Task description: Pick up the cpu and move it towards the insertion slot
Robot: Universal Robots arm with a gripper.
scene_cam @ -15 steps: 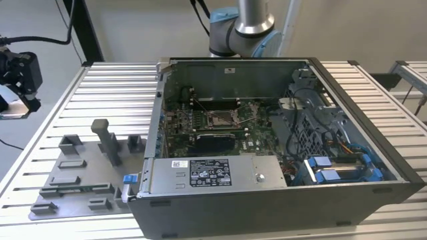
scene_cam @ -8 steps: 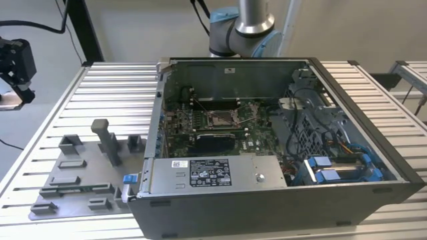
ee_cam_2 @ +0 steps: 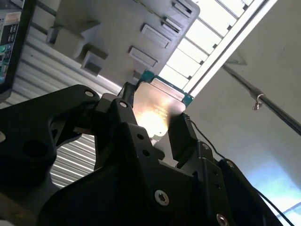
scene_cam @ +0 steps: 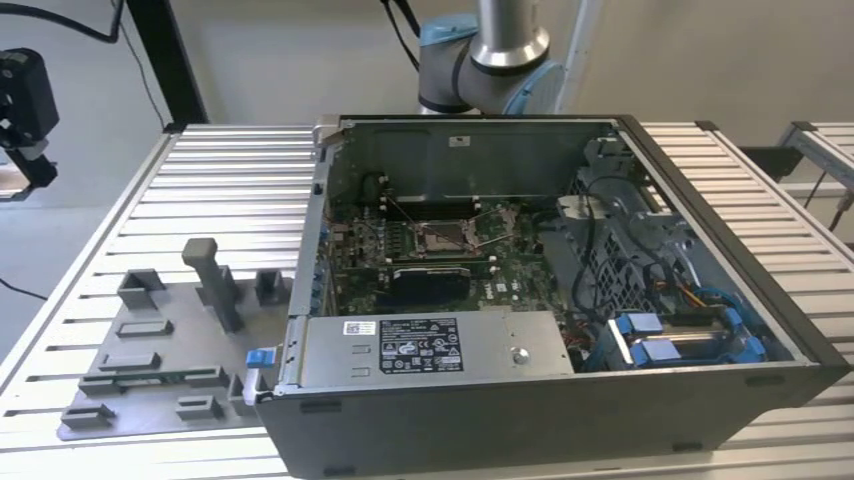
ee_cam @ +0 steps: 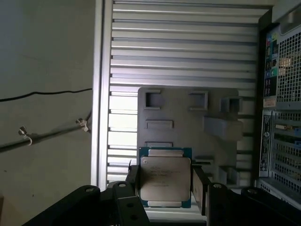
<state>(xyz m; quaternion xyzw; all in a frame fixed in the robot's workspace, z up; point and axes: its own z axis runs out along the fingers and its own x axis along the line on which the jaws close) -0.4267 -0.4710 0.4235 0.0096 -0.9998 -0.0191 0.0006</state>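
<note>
One end effector [ee_cam: 165, 184], black and two-fingered, is closed narrowly on the cpu [ee_cam: 165, 178], with one of its fingers [ee_cam: 198, 186] pressed to each of two opposite edges. In the second wrist view the end effector [ee_cam_2: 153, 120] is shown from the other side, with the cpu [ee_cam_2: 157, 106] clamped between the fingers. The silvery lid there is glared by reflected light, and a teal-green rim shows at the far edge.

One cpu: square, flat and metal-topped, held clear of the surface. In the first wrist view it is seen in front of the near edge of the tray plate [ee_cam: 183, 110].

One tray plate [scene_cam: 154, 365]: grey, laid flat on the surface at the exterior view's left, just beside the computer case. Several grey blocks [scene_cam: 214, 280] are stood on it, the tallest an upright post.

One surface [scene_cam: 227, 190]: ribbed, pale metal, carrying both the tray plate and the case.

One computer case [scene_cam: 561, 410]: open-topped and dark-walled, with a green motherboard lying inside.

One insertion slot [scene_cam: 441, 235]: metal-framed, its centre showing, set deep within the case and well apart from the tray plate. It is hemmed in as follows:
- a black patch [scene_cam: 427, 282] just below it;
- a power supply [scene_cam: 427, 345] along the near wall;
- cables [scene_cam: 601, 215] and a drive cage at the exterior view's right.

One arm base [scene_cam: 487, 60] is mounted behind the case.
</note>
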